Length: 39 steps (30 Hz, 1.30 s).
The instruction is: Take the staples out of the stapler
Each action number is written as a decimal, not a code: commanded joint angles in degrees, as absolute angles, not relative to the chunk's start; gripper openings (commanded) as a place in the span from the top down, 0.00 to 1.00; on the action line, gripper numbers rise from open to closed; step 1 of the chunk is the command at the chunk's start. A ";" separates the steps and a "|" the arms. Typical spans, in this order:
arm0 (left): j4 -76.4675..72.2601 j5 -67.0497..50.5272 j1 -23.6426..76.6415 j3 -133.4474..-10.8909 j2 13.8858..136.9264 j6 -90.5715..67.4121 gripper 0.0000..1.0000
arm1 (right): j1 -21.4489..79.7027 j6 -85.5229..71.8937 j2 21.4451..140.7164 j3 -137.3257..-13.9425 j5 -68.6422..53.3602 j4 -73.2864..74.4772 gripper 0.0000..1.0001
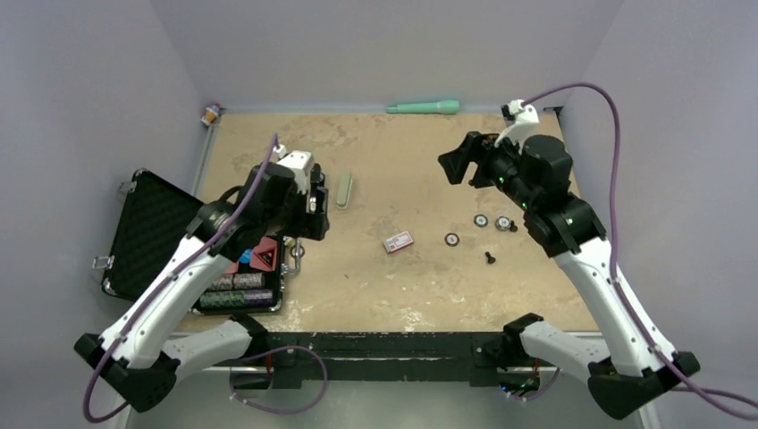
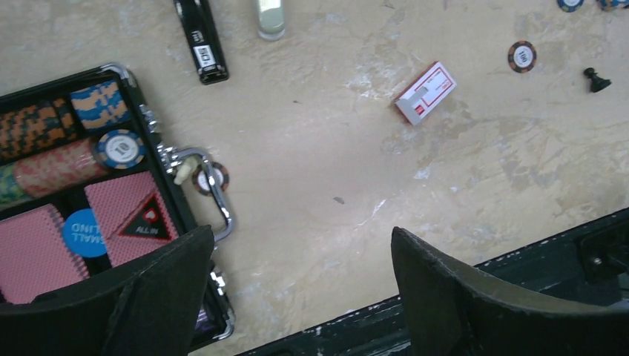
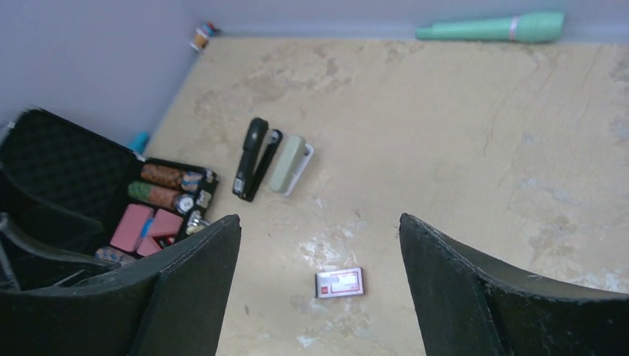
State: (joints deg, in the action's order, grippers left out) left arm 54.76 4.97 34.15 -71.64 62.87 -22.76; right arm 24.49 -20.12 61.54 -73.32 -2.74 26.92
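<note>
The black stapler (image 3: 252, 158) lies closed on the table beside the open case, with its end also showing at the top of the left wrist view (image 2: 200, 37). In the top view my left arm hides it. No staples show in any view. My left gripper (image 2: 303, 241) is open and empty, hovering above the table near the case's handle, short of the stapler; it also shows in the top view (image 1: 308, 219). My right gripper (image 3: 319, 220) is open and empty, held high over the right half of the table (image 1: 456, 163), far from the stapler.
A pale green stapler lies right beside the black one. A small clear box with a red-and-white label (image 1: 399, 241) sits mid-table. Poker chips (image 1: 480, 221) and a black pawn (image 1: 490, 258) lie to the right. An open poker case (image 1: 152, 228) is at the left, and a green tube (image 1: 424, 107) at the back.
</note>
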 commanded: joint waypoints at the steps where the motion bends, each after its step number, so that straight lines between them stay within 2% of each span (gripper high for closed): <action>1: 56.56 10.93 33.20 -66.93 54.12 -18.75 0.06 | 24.70 -22.91 53.15 -70.53 -1.92 18.04 0.17; 4: 53.88 11.43 33.18 -61.31 47.12 -18.33 0.01 | 24.74 -26.26 44.63 -64.24 2.10 12.92 0.15; 8: 50.03 10.49 33.09 -54.26 37.97 -17.69 0.00 | 24.70 -28.15 34.12 -55.07 2.70 7.54 0.14; 12: 46.14 12.12 33.10 -48.50 29.04 -17.06 0.00 | 24.71 -31.80 27.37 -49.90 4.34 11.54 0.08; 16: 45.40 13.36 33.13 -46.00 23.38 -18.54 0.00 | 24.70 -33.39 26.11 -47.49 4.08 19.46 0.04; 23: 46.27 13.83 33.11 -44.98 21.92 -19.94 0.00 | 24.70 -34.21 23.95 -43.09 -0.73 19.05 0.04; 39: 46.91 13.08 33.12 -44.59 21.94 -20.29 0.00 | 24.74 -36.81 21.28 -43.43 3.45 21.93 0.03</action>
State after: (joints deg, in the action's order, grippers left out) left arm 48.64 13.06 33.39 -45.08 21.74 -19.51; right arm 24.53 -35.64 20.69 -42.61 2.07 22.20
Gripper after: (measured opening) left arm 0.997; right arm 0.963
